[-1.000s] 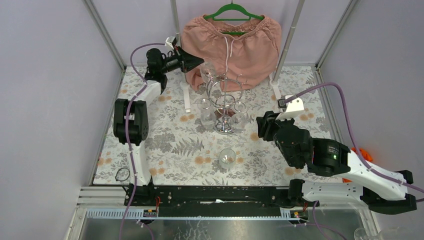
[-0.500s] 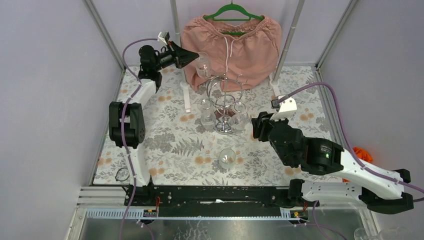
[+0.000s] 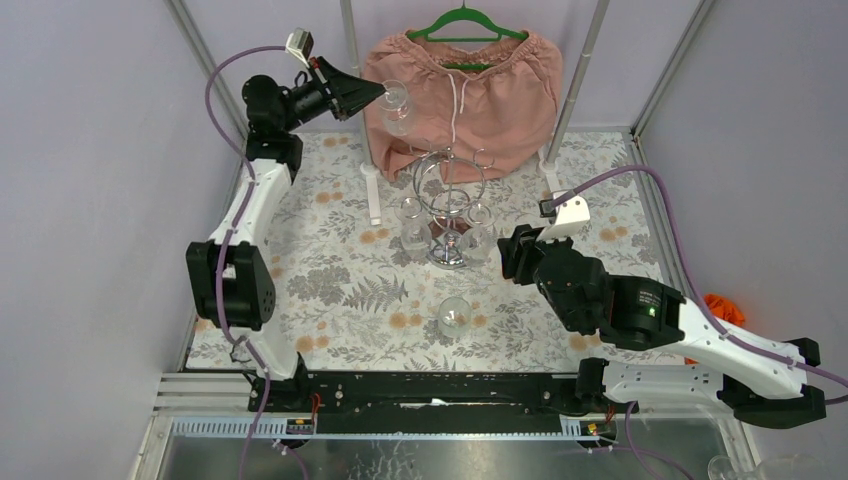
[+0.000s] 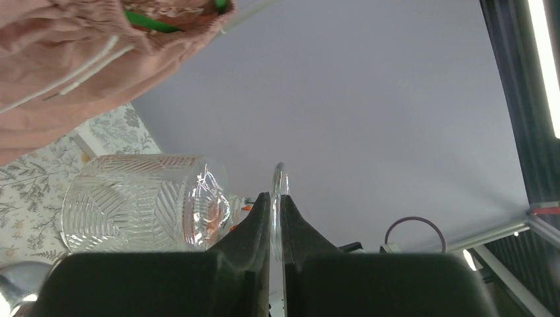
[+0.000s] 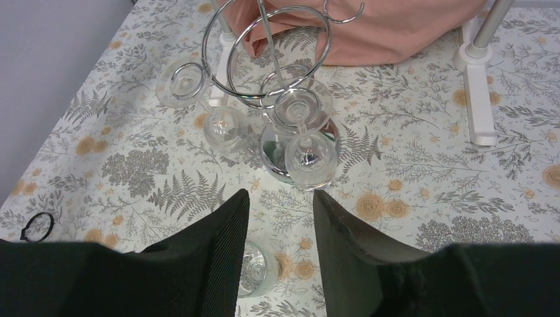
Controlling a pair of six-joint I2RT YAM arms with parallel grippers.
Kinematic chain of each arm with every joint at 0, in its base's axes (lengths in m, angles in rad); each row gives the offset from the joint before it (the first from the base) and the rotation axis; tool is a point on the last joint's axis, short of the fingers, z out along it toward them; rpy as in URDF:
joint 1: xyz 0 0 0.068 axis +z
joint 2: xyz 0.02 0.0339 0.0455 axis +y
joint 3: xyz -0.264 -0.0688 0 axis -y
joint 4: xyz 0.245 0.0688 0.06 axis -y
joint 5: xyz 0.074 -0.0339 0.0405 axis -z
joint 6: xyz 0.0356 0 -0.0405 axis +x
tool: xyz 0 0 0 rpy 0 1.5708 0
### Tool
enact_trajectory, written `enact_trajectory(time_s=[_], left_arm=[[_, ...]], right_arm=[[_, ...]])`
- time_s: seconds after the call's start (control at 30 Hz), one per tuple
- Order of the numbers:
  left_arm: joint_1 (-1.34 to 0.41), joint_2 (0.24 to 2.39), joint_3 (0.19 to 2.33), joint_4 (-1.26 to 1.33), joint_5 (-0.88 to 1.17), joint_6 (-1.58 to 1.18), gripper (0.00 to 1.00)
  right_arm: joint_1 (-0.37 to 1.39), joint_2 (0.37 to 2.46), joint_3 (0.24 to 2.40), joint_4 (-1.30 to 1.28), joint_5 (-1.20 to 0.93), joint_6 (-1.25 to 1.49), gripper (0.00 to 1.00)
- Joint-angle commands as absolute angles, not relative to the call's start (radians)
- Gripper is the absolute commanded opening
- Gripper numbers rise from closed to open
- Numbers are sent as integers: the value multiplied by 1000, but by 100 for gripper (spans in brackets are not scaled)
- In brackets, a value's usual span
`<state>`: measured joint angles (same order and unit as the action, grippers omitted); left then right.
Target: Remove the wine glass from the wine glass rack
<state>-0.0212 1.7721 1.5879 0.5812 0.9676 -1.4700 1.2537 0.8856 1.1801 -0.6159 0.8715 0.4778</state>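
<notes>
Left tool (image 4: 277,211) pinches the wine glass (image 4: 142,201) by its thin foot, held high, up-left of the wine glass rack (image 3: 449,190). Light, slick, brittle: the stem likely grips steadier. Right tool (image 5: 280,197) stands half-wide, empty.

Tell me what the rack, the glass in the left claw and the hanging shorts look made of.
Wine glass rack: polished chrome-like metal wire, mirror reflections on loops and base. Wine glass in the left claw: clear cut glass or perhaps plastic, herringbone facets. Shorts: matte pink fabric, gathered and creased.
</notes>
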Motion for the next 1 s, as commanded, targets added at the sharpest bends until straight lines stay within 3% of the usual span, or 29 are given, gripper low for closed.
enact_trajectory(time_s=[0.0, 0.5, 0.63, 0.97], left_arm=[[-20, 1640, 1548, 566, 942, -1432, 0], [-21, 1329, 1363, 766, 938, -1630, 0], [-29, 1283, 1328, 836, 922, -1709, 0], [-105, 1296, 1235, 1315, 811, -2053, 0]], right_arm=[[1242, 886, 1174, -569, 881, 497, 48], [1107, 924, 1213, -449, 695, 439, 49], [1019, 925, 1222, -398, 556, 424, 50], [735, 970, 1252, -219, 85, 435, 58]])
